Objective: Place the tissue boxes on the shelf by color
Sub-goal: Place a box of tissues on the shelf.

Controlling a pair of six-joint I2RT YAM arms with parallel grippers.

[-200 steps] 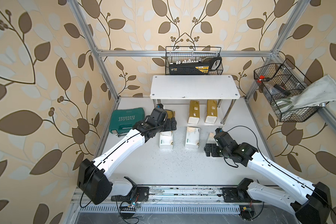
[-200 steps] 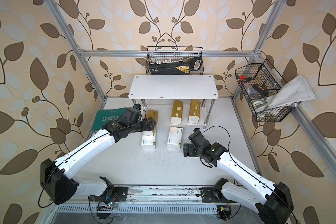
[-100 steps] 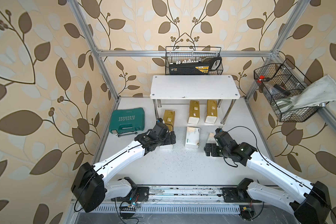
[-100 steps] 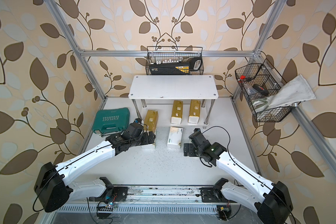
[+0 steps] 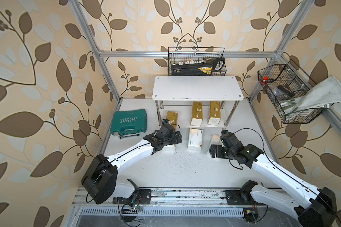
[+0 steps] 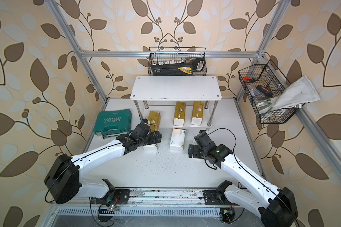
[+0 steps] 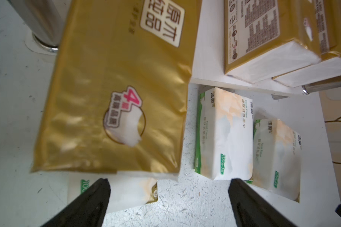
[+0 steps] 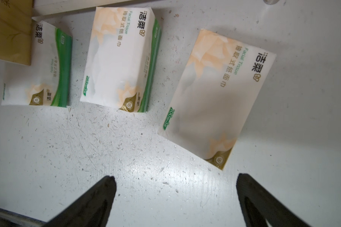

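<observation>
The shelf stands at the back in both top views. Two gold tissue boxes lie side by side on its lower board. A third gold pack lies at that board's left end, its near end jutting past the front edge over a white pack. Two more white packs lie on the table in front of the shelf. My left gripper is open just in front of the jutting gold pack, holding nothing. My right gripper is open and empty over bare table, near the rightmost white pack.
A green tool case lies left of the shelf. One black wire basket hangs on the back wall above the shelf. Another basket with a grey cloth hangs on the right wall.
My left gripper has come down at the shelf's left end, uncovering the gold pack there. The right arm has not moved.
</observation>
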